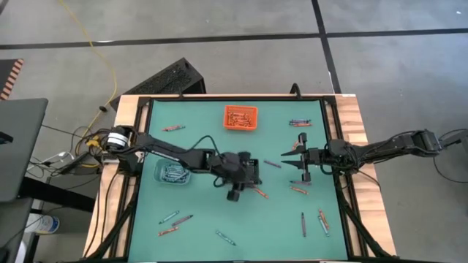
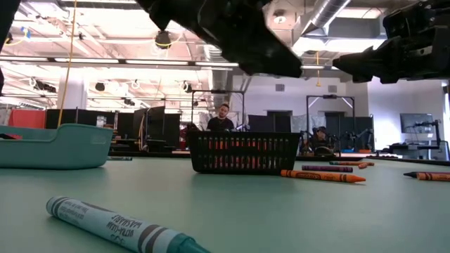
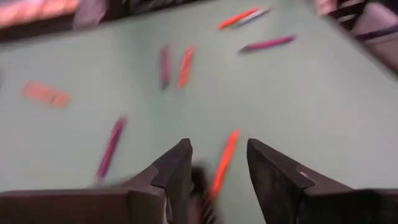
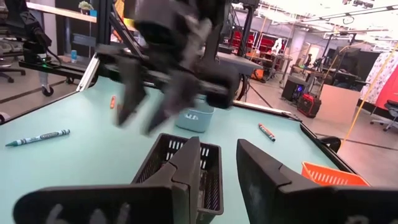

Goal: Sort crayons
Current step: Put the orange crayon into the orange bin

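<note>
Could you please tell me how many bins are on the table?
3. An orange bin sits near the table's edge, a pale bin beside the left arm, and a black bin in the middle, partly under that arm. No others show.

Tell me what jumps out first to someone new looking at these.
The two dark arms meeting mid-table: the left claw open over an orange crayon and above the black bin, the right claw open just to its right. Then the crayons strewn over the green mat, with an orange bin of them at the far edge and a light teal bin at the left.
</note>
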